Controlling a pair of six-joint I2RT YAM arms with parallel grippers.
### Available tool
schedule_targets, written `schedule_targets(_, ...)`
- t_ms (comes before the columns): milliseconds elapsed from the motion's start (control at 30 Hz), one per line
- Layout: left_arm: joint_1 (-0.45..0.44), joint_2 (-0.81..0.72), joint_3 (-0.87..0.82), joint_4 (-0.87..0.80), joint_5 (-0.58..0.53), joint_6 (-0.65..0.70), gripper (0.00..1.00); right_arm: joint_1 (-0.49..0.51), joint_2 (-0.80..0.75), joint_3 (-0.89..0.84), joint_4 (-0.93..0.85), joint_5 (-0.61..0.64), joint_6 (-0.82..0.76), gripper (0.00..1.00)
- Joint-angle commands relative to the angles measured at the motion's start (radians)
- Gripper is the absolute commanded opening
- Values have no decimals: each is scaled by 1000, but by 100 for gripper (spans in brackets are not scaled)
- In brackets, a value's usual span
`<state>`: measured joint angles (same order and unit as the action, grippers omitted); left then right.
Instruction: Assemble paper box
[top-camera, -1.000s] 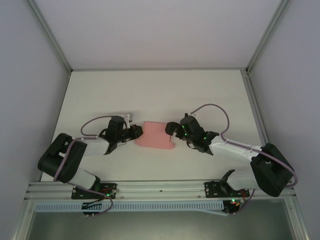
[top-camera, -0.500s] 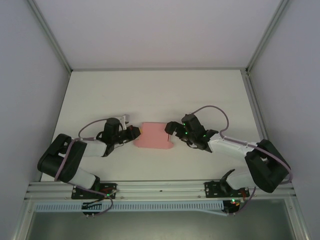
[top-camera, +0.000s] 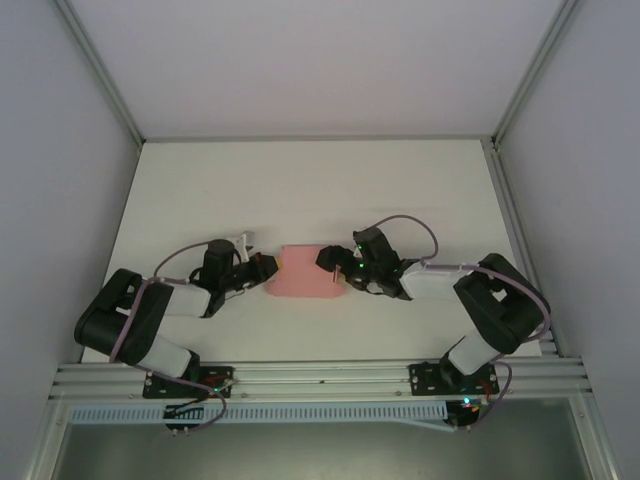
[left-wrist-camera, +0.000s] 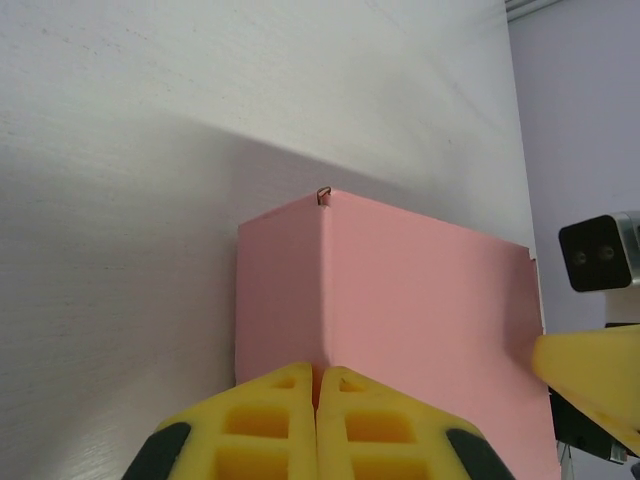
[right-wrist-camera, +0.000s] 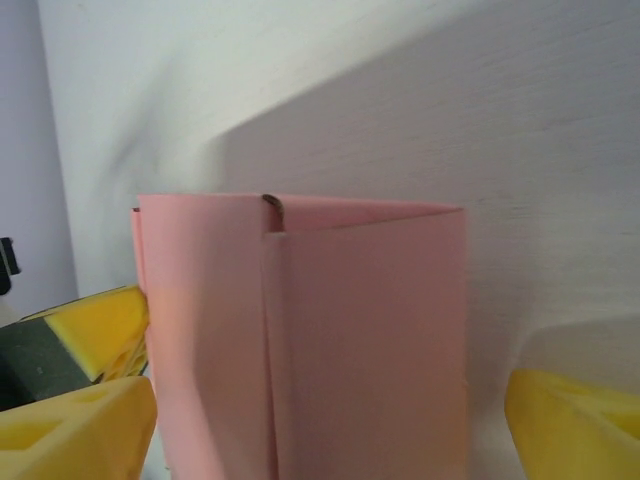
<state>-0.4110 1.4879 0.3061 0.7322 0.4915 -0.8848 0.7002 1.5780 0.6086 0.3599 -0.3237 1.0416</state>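
Top external: my right gripper (top-camera: 336, 263) has swung in, jaws wide astride the pale pink thin-card paper box (top-camera: 303, 272) on the white table (top-camera: 300, 185), my left gripper (top-camera: 266, 268) pinching its left edge, so squaring-up looks next.

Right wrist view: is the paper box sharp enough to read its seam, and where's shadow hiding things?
Right wrist view: paper box is soft but its seam reads; the yellow fingers at the bottom corners blur; a grey shadow lies on the table behind. Left wrist view: crisper, a shadow beyond the box. Top external view: even light, no glare.
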Motion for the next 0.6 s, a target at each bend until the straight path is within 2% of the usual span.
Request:
schedule_targets(0, 8, -7, -10, 47, 28, -2, 0, -6, 30, 20, 120, -70, 20, 83)
schedule_targets(200, 9, -9, -12, 76, 39, -3, 0, -11, 6, -12, 212, -73, 30, 68)
schedule_targets(333, 9, -19, 3, 108, 62, -9, 2, -16, -46, -34, 189, -58, 26, 47)
schedule_targets(467, 9, -49, 44, 108, 90, 1, 16, -18, -103, -40, 134, -39, 14, 36)
schedule_targets(500, 9, -62, 59, 105, 99, 11, 22, -18, -123, -44, 120, -33, 12, 36)
schedule_targets(567, 8, -95, 85, 56, 99, 46, 40, -22, -160, -49, 92, -22, 4, 35)
